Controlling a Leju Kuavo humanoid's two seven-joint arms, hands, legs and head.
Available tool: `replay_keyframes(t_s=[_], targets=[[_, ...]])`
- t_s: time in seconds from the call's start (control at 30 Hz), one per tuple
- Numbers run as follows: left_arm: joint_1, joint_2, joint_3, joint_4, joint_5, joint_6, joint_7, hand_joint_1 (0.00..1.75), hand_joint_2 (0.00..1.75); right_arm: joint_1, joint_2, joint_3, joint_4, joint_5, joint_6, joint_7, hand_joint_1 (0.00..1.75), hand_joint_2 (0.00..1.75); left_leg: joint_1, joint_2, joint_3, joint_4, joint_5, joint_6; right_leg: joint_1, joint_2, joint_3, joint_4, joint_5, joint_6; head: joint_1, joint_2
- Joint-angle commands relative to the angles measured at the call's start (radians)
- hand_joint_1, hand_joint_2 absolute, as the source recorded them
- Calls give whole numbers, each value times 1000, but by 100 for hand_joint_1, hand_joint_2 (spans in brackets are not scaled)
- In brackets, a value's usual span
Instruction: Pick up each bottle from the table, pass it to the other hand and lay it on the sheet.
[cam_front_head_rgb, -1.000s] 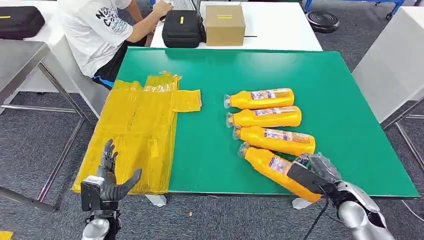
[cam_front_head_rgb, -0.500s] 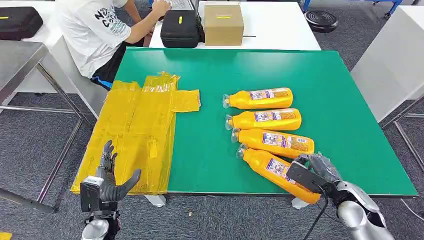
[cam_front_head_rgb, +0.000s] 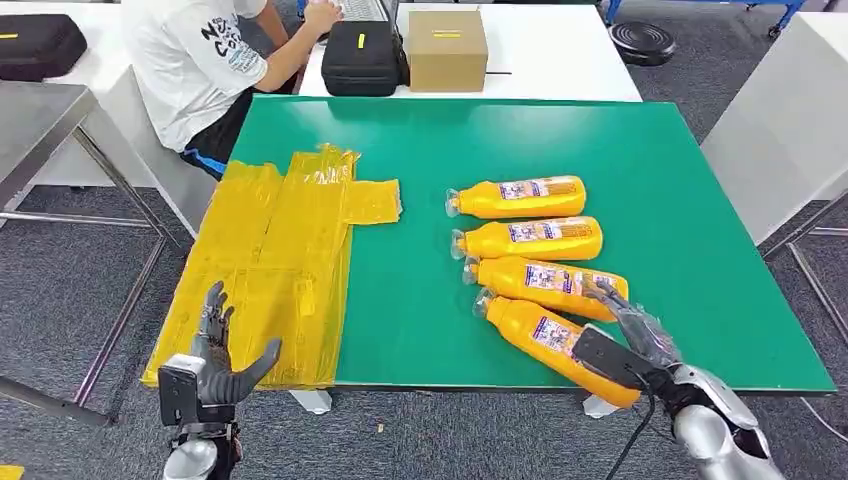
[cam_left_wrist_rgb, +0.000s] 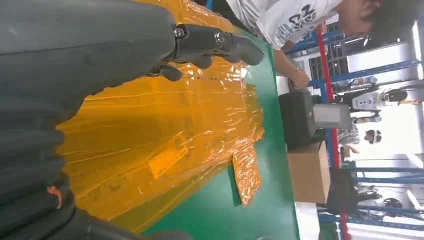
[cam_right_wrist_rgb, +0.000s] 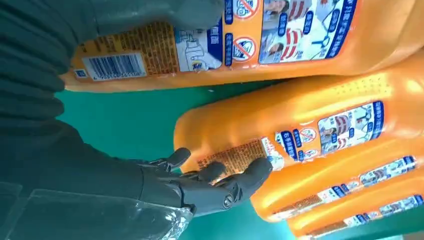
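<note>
since the earlier frame the right hand's fingers had stretched out. left hand (cam_front_head_rgb: 218, 362) hovered spread and empty by the yellow sheet (cam_front_head_rgb: 272, 280); right hand (cam_front_head_rgb: 630, 335) lay wide over the nearest bottle (cam_front_head_rgb: 553, 342) on the green worktop (cam_front_head_rgb: 420, 300).

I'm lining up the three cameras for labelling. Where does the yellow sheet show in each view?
Head view: the yellow sheet lies on the green table's left part, hanging over its left edge, beyond the left hand.
Left wrist view: the sheet spreads across the middle, past the hand's dark fingers.
Right wrist view: not in it.
Shared landmark: the cardboard box, also in the left wrist view.
</note>
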Motion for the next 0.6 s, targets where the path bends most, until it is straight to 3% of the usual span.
replay_keyframes(t_s=[0.03,0.37,0.6], targets=[[-10,-7,5,-10,55,-22,-27,0,175,23,-6,-49,-41,-7,1,-14,38,175,1,-1,1,0,-1,-2,2,-2,2,0,-1,-2,0,0],[-10,-11,6,-28,74,-15,-52,0,175,19,-8,-51,-44,-13,-10,-30,42,175,1,0,-1,0,-1,-2,1,-1,-1,0,-1,-2,0,0],[50,-32,11,-181,139,-14,-64,0,175,88,62,-122,-207,33,-86,-64,37,175,2,0,-3,1,-2,-2,2,-1,-2,0,-2,-2,0,0]])
